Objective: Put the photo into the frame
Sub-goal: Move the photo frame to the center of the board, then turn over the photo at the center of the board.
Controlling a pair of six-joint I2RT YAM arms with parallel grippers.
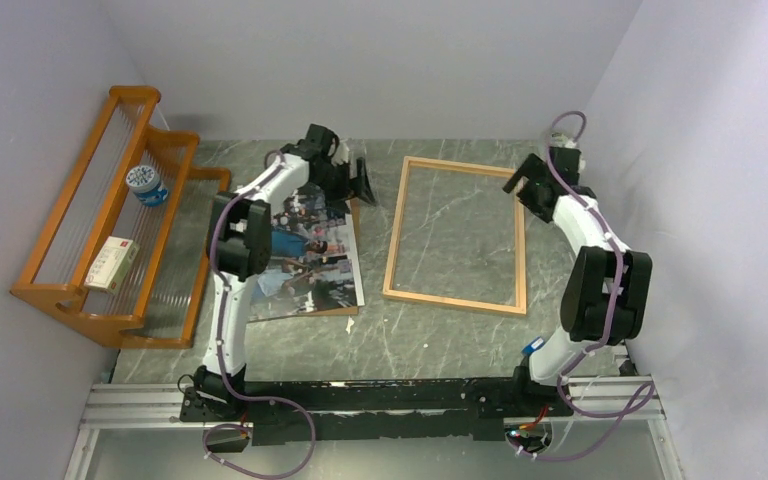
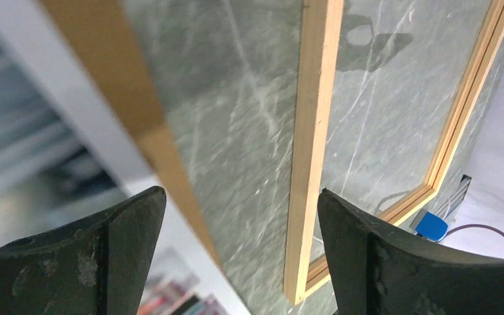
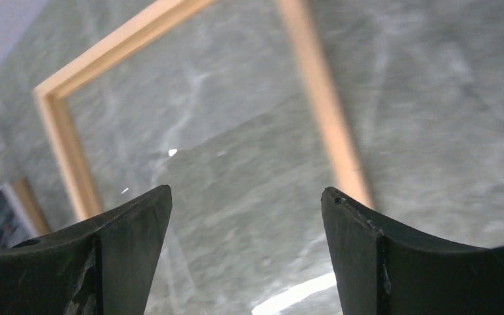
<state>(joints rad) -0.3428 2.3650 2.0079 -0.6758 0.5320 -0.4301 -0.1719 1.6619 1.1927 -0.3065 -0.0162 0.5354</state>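
The table (image 1: 440,340) is carrying the frame (image 1: 394,240), lying flat right of centre in the top view. The photo (image 1: 320,270) is lying apart from it, left of centre, on a brown board (image 2: 98,65). I am hovering my left gripper (image 1: 364,186) by the photo's upper right corner, jaws wide apart and empty. My right gripper (image 1: 516,186), equally apart and empty, is hanging at the frame's upper right corner. I am judging it best to pinch only the print's edge, not the board, and lift slowly to avoid creasing.
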